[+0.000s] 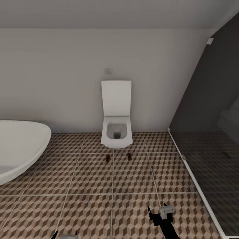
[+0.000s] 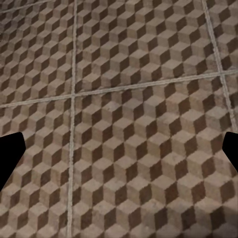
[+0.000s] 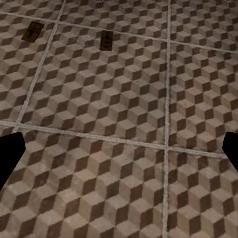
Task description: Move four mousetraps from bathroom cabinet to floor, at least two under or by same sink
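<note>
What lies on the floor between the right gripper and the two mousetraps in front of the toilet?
Only bare patterned floor tiles, seen in head and right wrist views, separate the right gripper from the mousetraps.

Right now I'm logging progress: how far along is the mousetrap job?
Two small brown wooden mousetraps lie on the cube-patterned tile floor before the white toilet. Both the left gripper and the right gripper are open, holding nothing. No sink in view; two traps in view.
</note>
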